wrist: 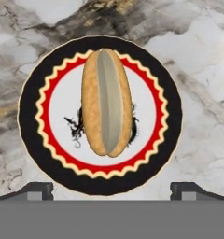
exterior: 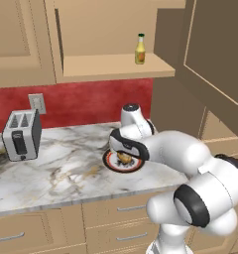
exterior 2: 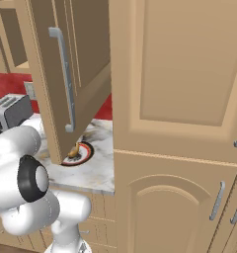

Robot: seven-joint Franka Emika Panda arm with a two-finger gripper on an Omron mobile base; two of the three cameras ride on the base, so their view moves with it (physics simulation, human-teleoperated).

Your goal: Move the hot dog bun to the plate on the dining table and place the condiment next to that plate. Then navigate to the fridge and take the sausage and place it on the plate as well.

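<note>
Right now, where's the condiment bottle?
The condiment bottle stands upright on the open cabinet shelf in the left base view, above the plate.

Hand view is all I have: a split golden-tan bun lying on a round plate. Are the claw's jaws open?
Observer: Yes, the claw stands wide open above the split golden-tan bun on the round black-and-red-rimmed plate.
Operator: Where is the condiment?
Observer: The small yellow bottle with a green cap stands upright on an open wooden cupboard shelf, above the counter.
Operator: Anything else on the counter?
Observer: A silver two-slot toaster stands to the plate's left, by the red wall.
</note>
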